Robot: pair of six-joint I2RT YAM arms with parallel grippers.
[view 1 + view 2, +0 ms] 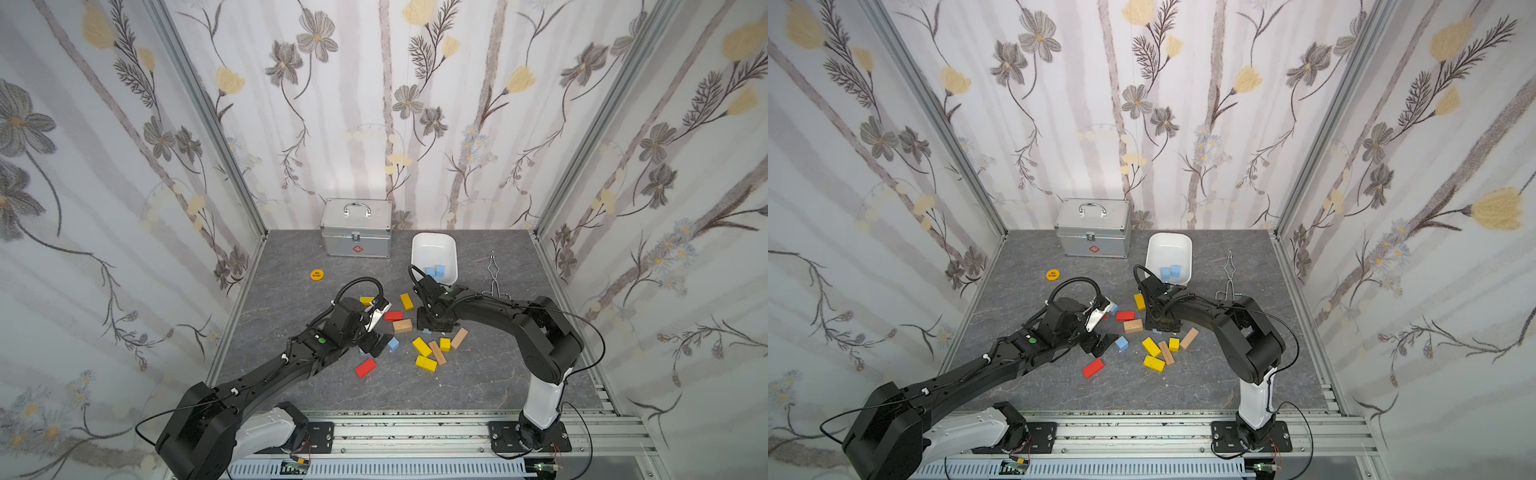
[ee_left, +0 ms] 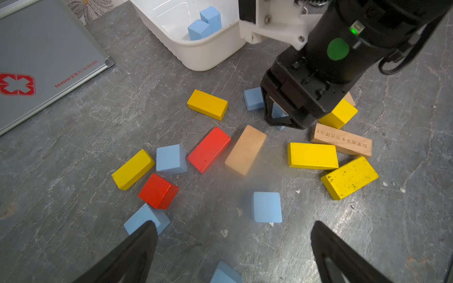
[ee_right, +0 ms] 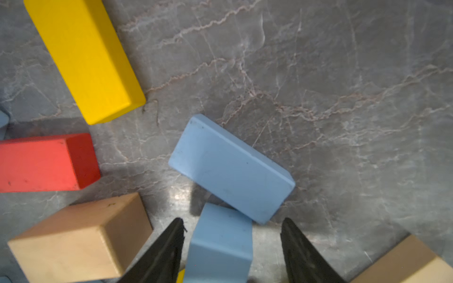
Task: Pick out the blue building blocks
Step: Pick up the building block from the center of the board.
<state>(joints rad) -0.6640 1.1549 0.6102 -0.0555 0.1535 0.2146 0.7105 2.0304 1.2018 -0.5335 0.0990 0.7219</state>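
Blue building blocks lie scattered among other blocks on the grey table. My right gripper (image 3: pixel 232 219) points down over the pile, open, its fingers either side of a blue block (image 3: pixel 220 242); one finger is close to it and the other stands apart. A longer blue brick (image 3: pixel 231 169) leans against that block. My left gripper (image 2: pixel 232 223) is wide open and holds nothing, low above the table between blue cubes (image 2: pixel 267 207) (image 2: pixel 144 216). More blue cubes lie loose (image 2: pixel 170 158) (image 2: pixel 253 98). Two blue cubes (image 1: pixel 434 271) sit in the white bin (image 1: pixel 434 249).
Yellow blocks (image 1: pixel 422 346), red blocks (image 1: pixel 365 367) and tan wood blocks (image 1: pixel 402 326) lie mixed around both grippers. A silver first-aid case (image 1: pixel 356 227) stands at the back. An orange disc (image 1: pixel 316 274) lies left of the pile and metal tongs (image 1: pixel 493 270) right of the bin.
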